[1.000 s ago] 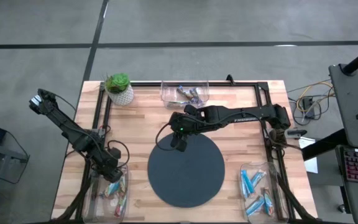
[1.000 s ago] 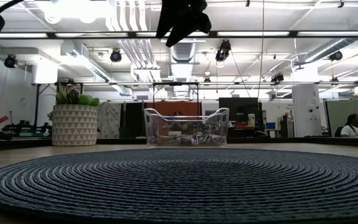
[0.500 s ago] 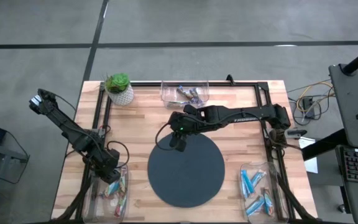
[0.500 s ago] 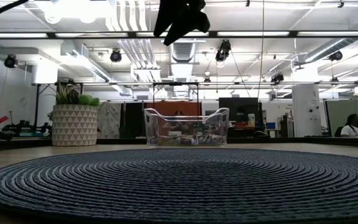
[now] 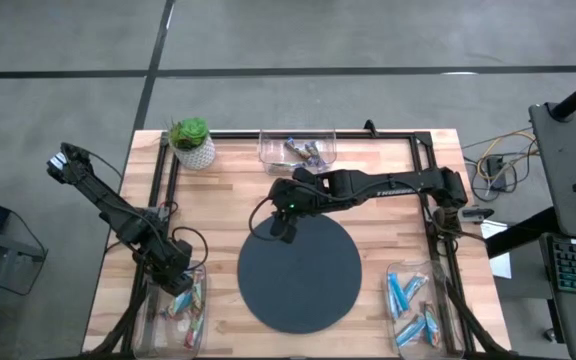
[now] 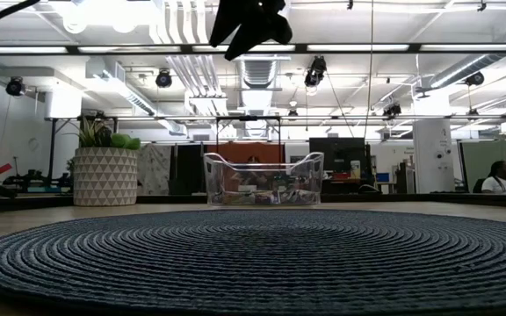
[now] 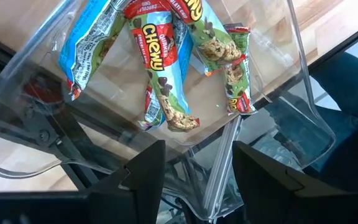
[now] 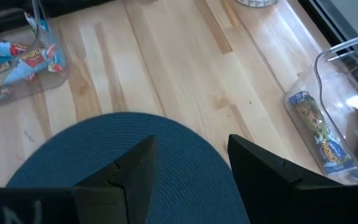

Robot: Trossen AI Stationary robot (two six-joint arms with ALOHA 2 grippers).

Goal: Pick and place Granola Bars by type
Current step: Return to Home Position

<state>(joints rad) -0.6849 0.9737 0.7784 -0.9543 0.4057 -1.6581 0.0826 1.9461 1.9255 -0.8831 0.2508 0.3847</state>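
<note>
L gripper (image 7: 197, 155) hangs right over the bottom-left bin (image 7: 98, 112), at the table's L edge in the high view. Its fingers (image 7: 143, 171) are spread apart w/ nothing between them. Straight below you've got the red-and-green bars (image 7: 160, 74): several of them lying loose on the clear bin floor, crossing and overlapping, w/ "Chewy" readable on the wrappers.

R gripper (image 8: 191, 146) sits over the far-left edge of the round mat (image 5: 303, 275), w/ the R arm stretched in from the table's R side. Fingers are also spread, nothing held. In the low view you see it only as a dark shape at the very top of frame, well above the mat.

Other bars, so you know where they are:
- The blue bars (image 5: 408, 300) are in the bottom-right bin (image 5: 413, 268), by the table's R edge, piled at angles.
- The mixed-colour bars (image 5: 303, 150) are in the far bin (image 5: 268, 150), mid-table at the far edge. The R wrist view shows a couple lying flat in it, w/ blue and yellow on the wrappers.

The potted plant (image 5: 192, 146) stands on the far-left corner, just L of the far bin. In the low view a person (image 6: 500, 175) sits in the room bkgd at far R, well away from the table.
</note>
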